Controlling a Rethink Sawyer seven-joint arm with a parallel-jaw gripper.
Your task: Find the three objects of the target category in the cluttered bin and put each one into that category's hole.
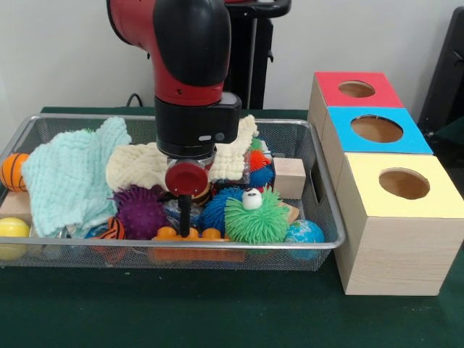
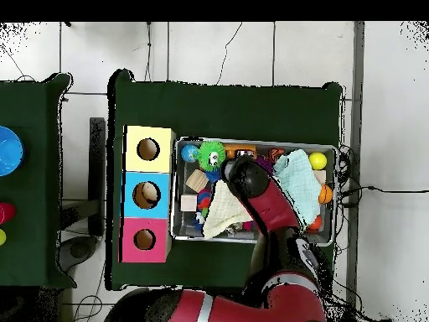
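The wire mesh bin (image 1: 80,117) lies across the table and is full of toys and cloths; it also shows in the overhead view (image 2: 188,238). My gripper (image 1: 185,226) hangs down inside the bin at its middle front, just above an orange plastic brick (image 1: 190,235), between a purple spiky ball (image 1: 139,212) and a blue spiky ball (image 1: 217,209). In the overhead view the arm's wrist (image 2: 241,173) hides the gripper. The hole (image 1: 376,128) in the blue-topped box is open and stands right of the bin; it also shows in the overhead view (image 2: 146,194).
A green spiky ball with an eye (image 1: 255,216), a globe ball (image 1: 304,233), a wooden block (image 1: 289,177), a mint cloth (image 1: 76,174), a cream cloth (image 1: 138,165), an orange ball (image 1: 13,171) and a yellow ball (image 1: 12,229) lie in the bin. Red-topped (image 1: 355,89) and yellow-topped (image 1: 403,184) boxes flank the blue one.
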